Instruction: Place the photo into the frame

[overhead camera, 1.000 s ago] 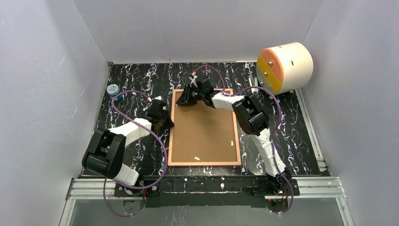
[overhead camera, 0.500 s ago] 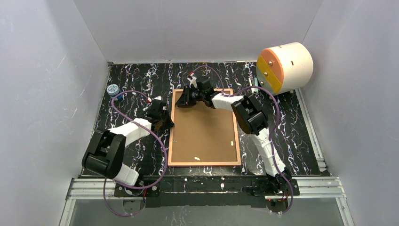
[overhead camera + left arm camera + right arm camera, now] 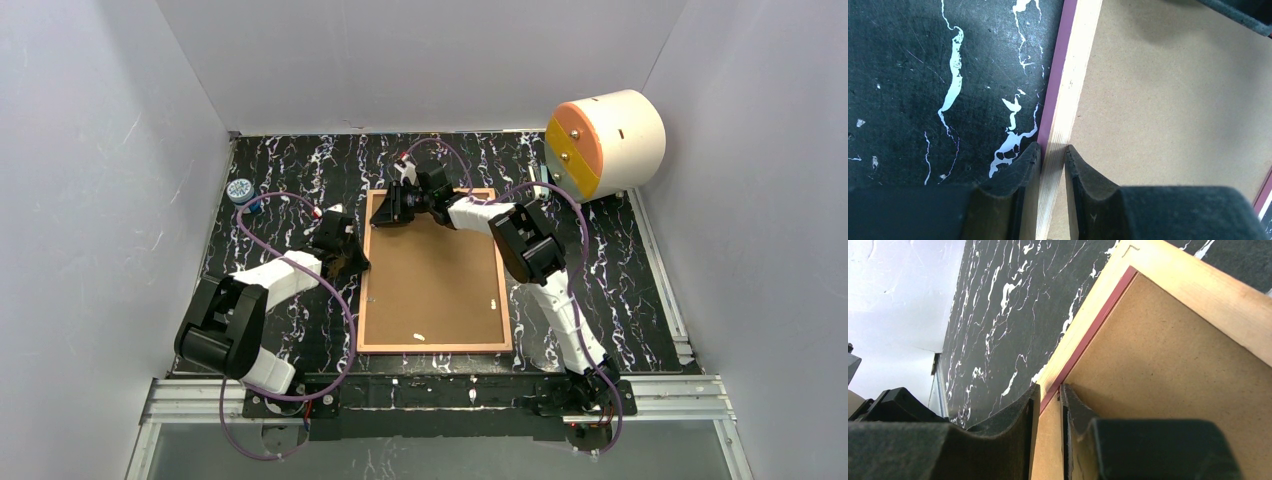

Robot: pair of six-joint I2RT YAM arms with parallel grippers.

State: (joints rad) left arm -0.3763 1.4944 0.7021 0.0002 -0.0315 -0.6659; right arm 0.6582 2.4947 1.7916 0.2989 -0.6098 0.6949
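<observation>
The frame (image 3: 435, 347) lies back-up on the black marbled table, with a brown backing board (image 3: 435, 280) filling it. My left gripper (image 3: 352, 262) is shut on the frame's left rail; the pale wood rail (image 3: 1075, 65) runs between its jaws (image 3: 1052, 147), and the board (image 3: 1173, 100) lies to the right. My right gripper (image 3: 390, 210) sits at the frame's far left corner. Its jaws (image 3: 1049, 388) stand close together over the rail (image 3: 1198, 285) and its pink inner edge, beside the board (image 3: 1168, 375). The photo is hidden.
A white cylinder with an orange and yellow face (image 3: 605, 140) stands at the back right. A small round blue-white object (image 3: 240, 188) lies at the back left. Two small white tabs (image 3: 418, 337) sit on the board. White walls close in three sides.
My right gripper has crept slightly left along the frame's far edge toward the corner. The left arm and the frame have not moved.
</observation>
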